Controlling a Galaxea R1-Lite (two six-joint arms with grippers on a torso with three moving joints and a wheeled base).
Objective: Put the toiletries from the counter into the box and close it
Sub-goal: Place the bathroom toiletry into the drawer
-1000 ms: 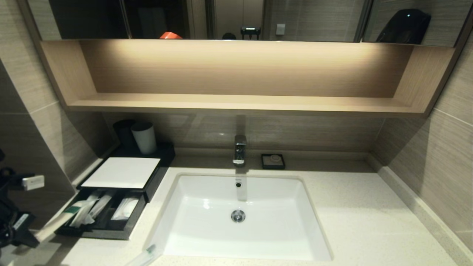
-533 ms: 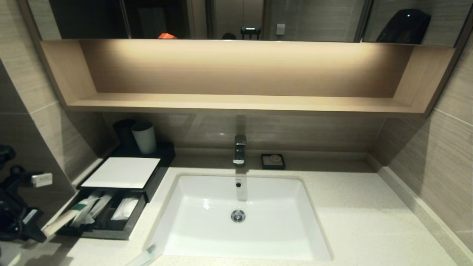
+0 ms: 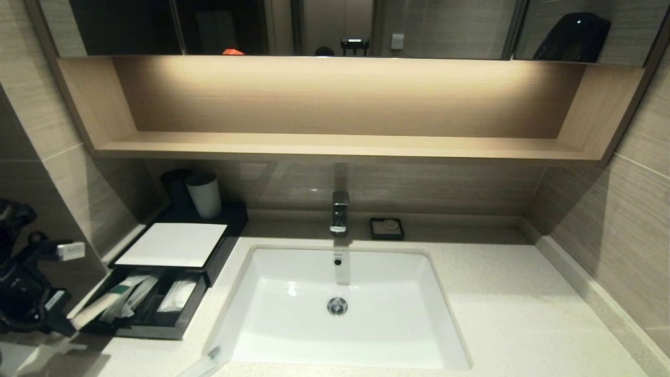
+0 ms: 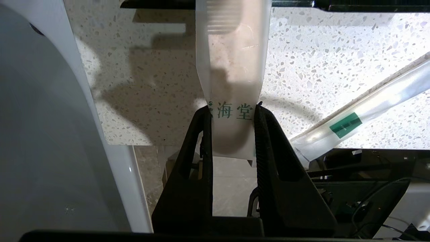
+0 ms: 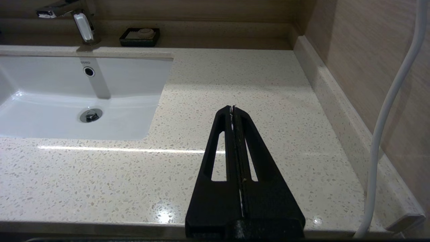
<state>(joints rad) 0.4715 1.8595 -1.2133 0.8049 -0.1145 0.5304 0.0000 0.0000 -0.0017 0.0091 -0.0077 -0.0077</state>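
My left gripper (image 3: 65, 325) is shut on the end of a long whitish packet (image 3: 102, 306) with green print. In the left wrist view (image 4: 231, 109) the packet (image 4: 231, 67) reaches forward over the speckled counter (image 4: 319, 60). Its far end lies over the open drawer (image 3: 152, 331) of the dark box with the white top panel (image 3: 172, 243); several packets lie in the drawer. Another packet with a green label (image 3: 209, 358) lies on the counter by the sink's front left corner and also shows in the left wrist view (image 4: 369, 107). My right gripper (image 5: 232, 107) is shut and empty over the right counter.
A white sink (image 3: 398, 293) with a faucet (image 3: 339, 211) fills the middle of the counter (image 3: 513, 314). A grey cup (image 3: 205, 195) stands behind the box. A black soap dish (image 3: 387, 229) sits by the back wall. A wooden shelf (image 3: 340, 144) hangs above.
My left gripper has moved right and a little down toward the box, carrying the packet. The packet's far end has slid further over the open drawer.
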